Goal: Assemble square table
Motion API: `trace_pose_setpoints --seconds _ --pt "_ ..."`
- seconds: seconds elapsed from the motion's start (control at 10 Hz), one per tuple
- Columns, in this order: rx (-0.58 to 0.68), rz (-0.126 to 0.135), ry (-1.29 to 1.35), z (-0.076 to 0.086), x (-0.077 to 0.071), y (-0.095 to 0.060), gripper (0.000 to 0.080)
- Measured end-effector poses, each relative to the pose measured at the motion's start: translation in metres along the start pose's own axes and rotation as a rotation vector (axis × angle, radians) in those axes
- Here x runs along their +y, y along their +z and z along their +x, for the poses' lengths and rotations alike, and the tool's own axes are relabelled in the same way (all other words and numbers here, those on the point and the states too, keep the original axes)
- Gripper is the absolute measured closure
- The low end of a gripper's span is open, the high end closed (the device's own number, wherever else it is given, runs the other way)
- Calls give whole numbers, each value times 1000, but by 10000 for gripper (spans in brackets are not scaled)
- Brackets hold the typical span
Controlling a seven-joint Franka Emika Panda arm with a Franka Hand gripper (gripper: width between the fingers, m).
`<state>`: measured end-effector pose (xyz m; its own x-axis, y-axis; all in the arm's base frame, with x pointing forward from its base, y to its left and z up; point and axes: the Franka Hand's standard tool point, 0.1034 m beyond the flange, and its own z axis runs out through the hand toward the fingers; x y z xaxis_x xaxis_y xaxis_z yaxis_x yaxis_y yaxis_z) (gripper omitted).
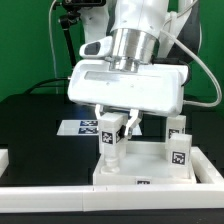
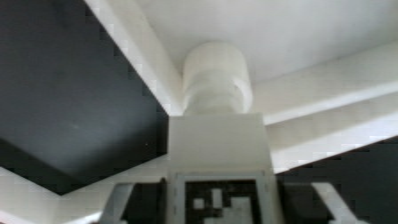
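The square table panel (image 1: 150,172), white with a raised rim, lies flat at the front. My gripper (image 1: 115,128) is shut on a white tagged leg post (image 1: 110,145), held upright over the panel's corner on the exterior view's left, its lower end at the panel. In the wrist view the post (image 2: 217,100) runs between my gripper's (image 2: 221,205) dark fingers (image 2: 143,200), tag facing the camera, above the panel (image 2: 320,90). A second leg post (image 1: 180,152) stands upright on the panel's right side, with a third (image 1: 178,125) behind it.
The marker board (image 1: 85,126) lies flat behind the gripper. A long white border bar (image 1: 110,200) runs along the front, and another white piece (image 1: 4,158) sits on the exterior view's left. Black table surface (image 1: 40,130) surrounds them.
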<state>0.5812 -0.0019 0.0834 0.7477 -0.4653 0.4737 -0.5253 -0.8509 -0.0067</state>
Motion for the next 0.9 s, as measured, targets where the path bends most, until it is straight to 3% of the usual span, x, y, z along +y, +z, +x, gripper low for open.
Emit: trace_pose_setpoints --seconds 0.9 --pt "58 2 -26 2 -5 11 512"
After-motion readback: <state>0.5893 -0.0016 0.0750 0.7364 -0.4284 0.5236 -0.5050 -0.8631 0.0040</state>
